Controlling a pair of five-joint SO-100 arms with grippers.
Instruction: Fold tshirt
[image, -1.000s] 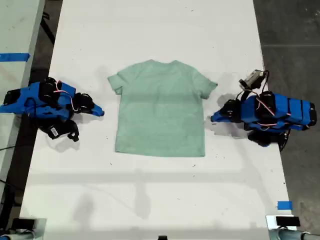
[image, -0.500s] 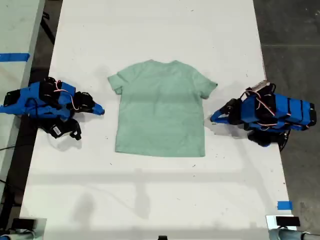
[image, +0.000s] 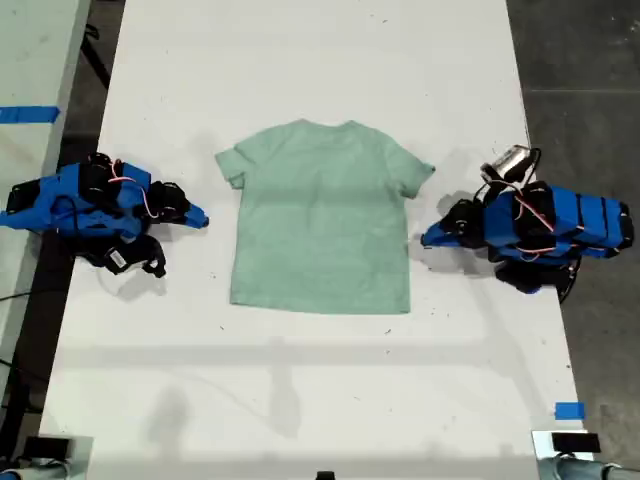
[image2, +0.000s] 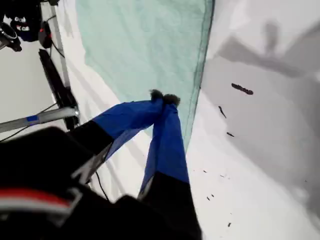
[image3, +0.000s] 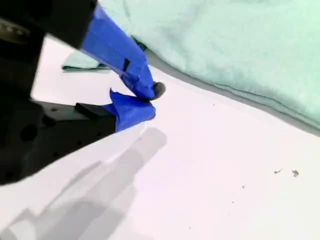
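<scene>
Nothing much moved: tshirt (image: 322, 215) same spot, flat mid-counter (image: 300, 400), unfolded. My first hand (image2: 164, 96) & my second hand (image3: 152, 101) both pinched shut, empty, low beside its edges, prob. staged to grab.

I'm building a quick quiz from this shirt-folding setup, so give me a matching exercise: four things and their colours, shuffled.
Things:
1. tshirt
2. table
3. tape square near the exterior view's lower right corner
4. floor

Colours:
A. dark grey
B. pale mint green
C. blue
D. white

Pairs: 1-B, 2-D, 3-C, 4-A
</scene>
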